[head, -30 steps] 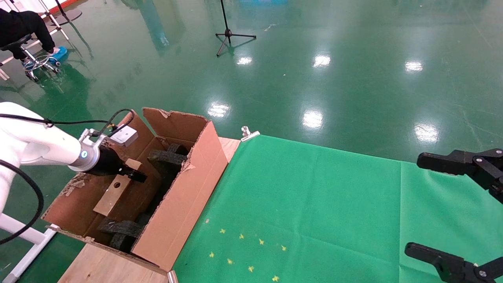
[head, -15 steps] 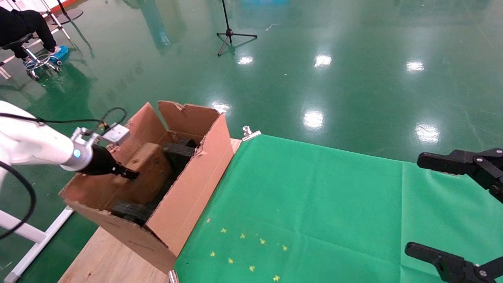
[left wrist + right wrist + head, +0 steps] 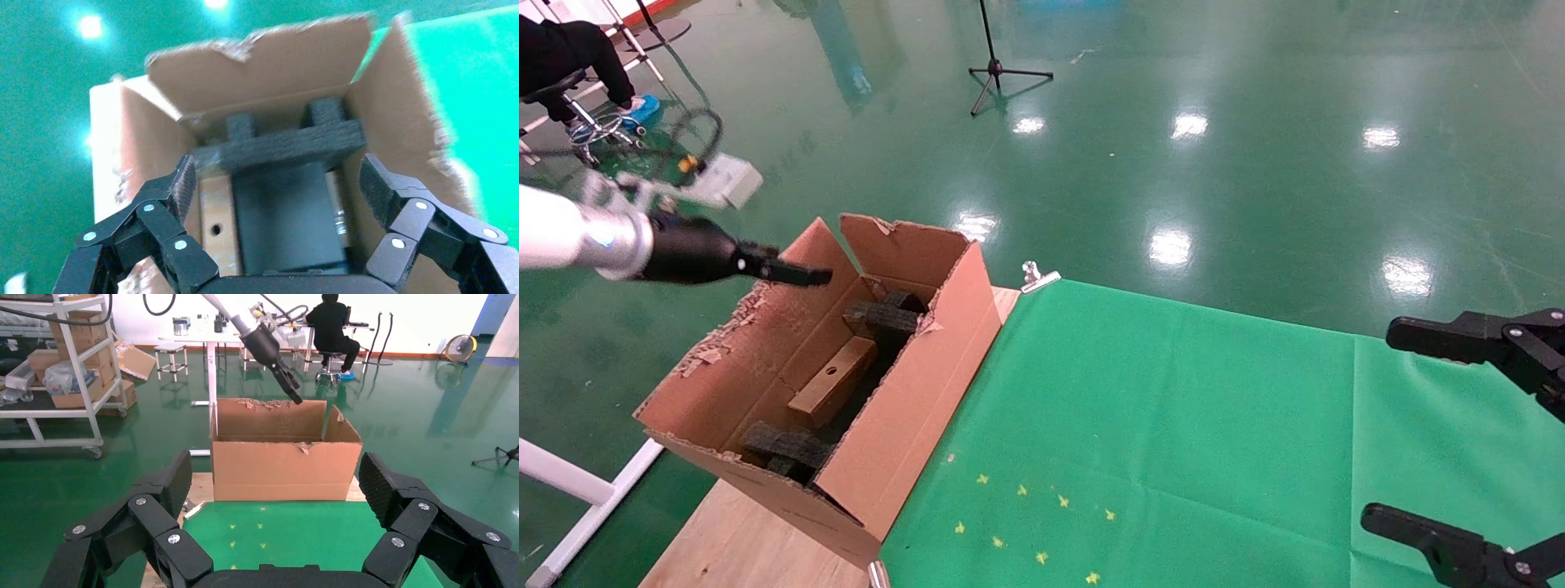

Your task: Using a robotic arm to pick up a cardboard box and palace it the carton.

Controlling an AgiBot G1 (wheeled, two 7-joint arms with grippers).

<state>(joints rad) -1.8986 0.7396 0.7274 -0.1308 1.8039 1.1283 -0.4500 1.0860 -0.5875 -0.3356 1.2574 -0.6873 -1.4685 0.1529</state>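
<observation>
Lying inside the carton (image 3: 903, 408), the cardboard box (image 3: 832, 394) is seen flat on the floor of it, between two black foam pieces (image 3: 883, 317), its round hole facing up. In the left wrist view the cardboard box (image 3: 215, 229) is seen beside a dark flat insert (image 3: 284, 220), apart from both fingers.

The left hand (image 3: 793, 273) of the robotic arm (image 3: 568, 237) is held above the carton's ragged left flap, clear of the rim; its fingers (image 3: 177, 187) are spread wide with nothing between them, so the load is judged released. The right hand (image 3: 1442, 433) is parked over the green cloth (image 3: 1173, 425) at the counter's right edge, likewise spread and empty.

Placement is judged complete; the step in hand is judged to be the withdrawal of the left arm. It is best done by lifting straight up before any sideways travel, so that the torn flap is not caught and the carton, which sits partly over the wooden counter edge (image 3: 731, 547), is not dragged. The fingers should be left apart until the rim is well cleared.
</observation>
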